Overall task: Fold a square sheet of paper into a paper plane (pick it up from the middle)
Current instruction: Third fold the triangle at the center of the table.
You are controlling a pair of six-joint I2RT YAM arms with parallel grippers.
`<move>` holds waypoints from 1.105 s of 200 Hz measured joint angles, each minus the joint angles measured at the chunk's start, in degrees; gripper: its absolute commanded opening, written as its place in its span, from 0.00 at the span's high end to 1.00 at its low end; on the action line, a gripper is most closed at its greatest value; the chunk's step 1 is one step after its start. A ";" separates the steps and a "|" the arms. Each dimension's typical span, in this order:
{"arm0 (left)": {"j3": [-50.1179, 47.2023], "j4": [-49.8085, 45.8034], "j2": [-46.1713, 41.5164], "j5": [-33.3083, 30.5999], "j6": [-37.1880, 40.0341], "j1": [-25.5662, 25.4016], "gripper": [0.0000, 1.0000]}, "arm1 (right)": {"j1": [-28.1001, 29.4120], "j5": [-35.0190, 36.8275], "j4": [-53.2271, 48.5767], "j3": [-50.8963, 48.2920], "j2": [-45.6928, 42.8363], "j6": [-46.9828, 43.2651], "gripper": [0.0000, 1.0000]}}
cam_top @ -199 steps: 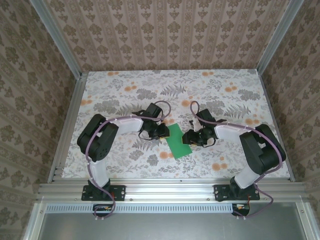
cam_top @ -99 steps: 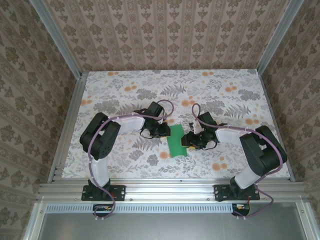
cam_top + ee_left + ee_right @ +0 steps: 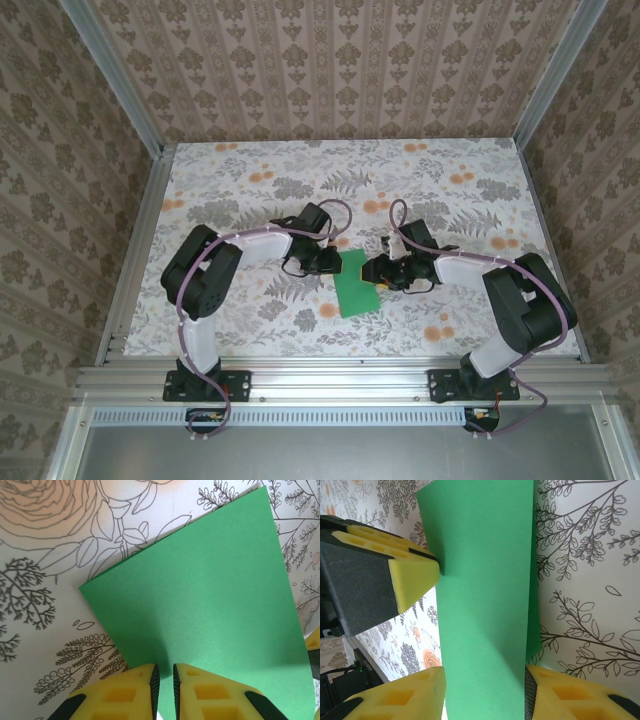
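While left end effector (image 3: 164, 670) rests on green paper (image 3: 200, 605) near its edge, right end effector (image 3: 485, 677) straddles it (grip unclear).

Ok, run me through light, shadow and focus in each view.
Top external: even, soft light, no glare, the green paper sharp. Left wrist: paper and table print crisp, a dim shadow on the paper ahead of the left gripper's fingers, which look a little soft. Right wrist: a shadow darkens the paper's near end; the right gripper's fingers look soft too.

tabletop (image 3: 300, 170): floral print, grey and orange | walls (image 3: 340, 60): damask-patterned paper | frame (image 3: 340, 380): aluminium rails
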 measured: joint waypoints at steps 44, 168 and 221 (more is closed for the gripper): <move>0.22 -0.24 0.00 -0.42 0.68 -0.17 0.80 | -0.33 -0.20 -1.03 -0.35 0.00 -0.37 0.87; -11.26 0.09 -26.01 -11.93 8.72 -10.16 0.55 | 4.92 5.31 13.05 -8.83 -2.91 21.14 0.94; -19.69 2.01 -33.38 -19.15 11.37 -14.12 0.57 | 7.43 9.79 16.92 -10.99 -2.93 26.91 0.94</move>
